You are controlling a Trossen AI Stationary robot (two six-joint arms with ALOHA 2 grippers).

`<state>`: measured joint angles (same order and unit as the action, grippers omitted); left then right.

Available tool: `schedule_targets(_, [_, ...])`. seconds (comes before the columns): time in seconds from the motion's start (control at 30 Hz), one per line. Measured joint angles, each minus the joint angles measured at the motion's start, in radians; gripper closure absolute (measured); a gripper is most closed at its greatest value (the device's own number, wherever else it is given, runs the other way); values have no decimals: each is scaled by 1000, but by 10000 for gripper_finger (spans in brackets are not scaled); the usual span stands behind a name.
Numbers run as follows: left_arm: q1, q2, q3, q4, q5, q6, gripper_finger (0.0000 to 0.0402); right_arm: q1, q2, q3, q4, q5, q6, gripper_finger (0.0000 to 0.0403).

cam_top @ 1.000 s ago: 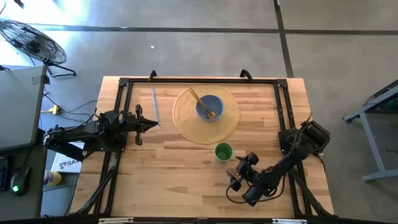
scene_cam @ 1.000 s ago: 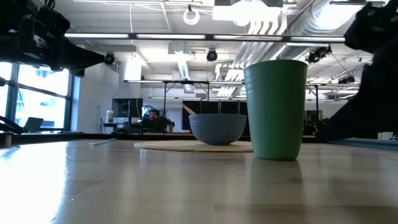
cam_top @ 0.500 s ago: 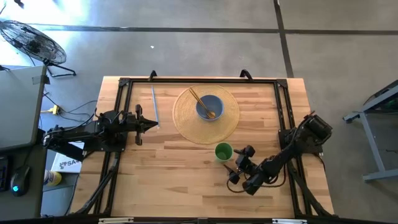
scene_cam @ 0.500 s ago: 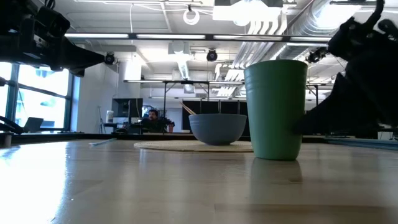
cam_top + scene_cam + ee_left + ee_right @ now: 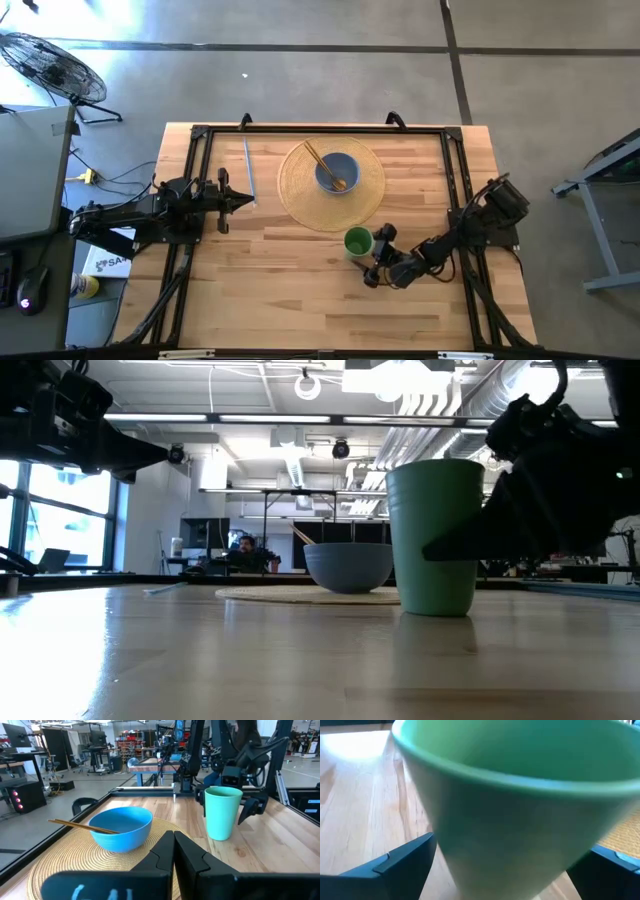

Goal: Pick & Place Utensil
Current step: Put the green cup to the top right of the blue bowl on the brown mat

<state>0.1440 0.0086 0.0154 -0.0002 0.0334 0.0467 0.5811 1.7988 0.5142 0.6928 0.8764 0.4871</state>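
A green cup (image 5: 357, 241) stands upright on the wooden table, just near of a round woven mat (image 5: 300, 195). On the mat sits a blue bowl (image 5: 337, 170) with wooden utensils (image 5: 318, 160) leaning in it. A thin grey stick (image 5: 247, 165) lies on the table at the far left. My right gripper (image 5: 368, 254) is open and low at the cup, whose wall (image 5: 520, 830) fills the space between its fingers (image 5: 405, 862). My left gripper (image 5: 250, 202) is shut, level above the table's left side, holding nothing. My right gripper comes at the green cup nearly level, from the table's right and near side, with one open finger on each side of the cup's wall (image 5: 440, 550). I cannot tell whether a finger touches the wall. The cup stands upright with its base on the table.
A black frame (image 5: 320, 130) runs along the table's far edge and down both sides. The wood near of the cup and between the arms (image 5: 280, 280) is bare. Beyond the table, the low view shows a room with desks and a person far off.
My right gripper has swung from the near right toward the table's far edge and left, up to the green cup, turning at the wrist, and its open fingers now stand around the cup. The cup has slid slightly left and farther away, still upright.
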Motion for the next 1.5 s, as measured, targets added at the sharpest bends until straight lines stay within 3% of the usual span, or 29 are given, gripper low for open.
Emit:
schedule_targets(0.4, [0,0,0,0,0,0,400,-38,0,0,69,-40,-55,6])
schedule_targets(0.77, [0,0,0,0,0,0,400,-38,-15,0,64,-37,-69,37])
schedule_targets(1.07, [0,0,0,0,0,0,400,-38,-42,1,43,25,-72,43])
schedule_targets(1.33, [0,0,0,0,0,0,400,-86,-335,1,-44,149,-236,43])
schedule_targets(1.5, [0,0,0,0,0,0,400,-220,-579,1,-178,157,-311,43])
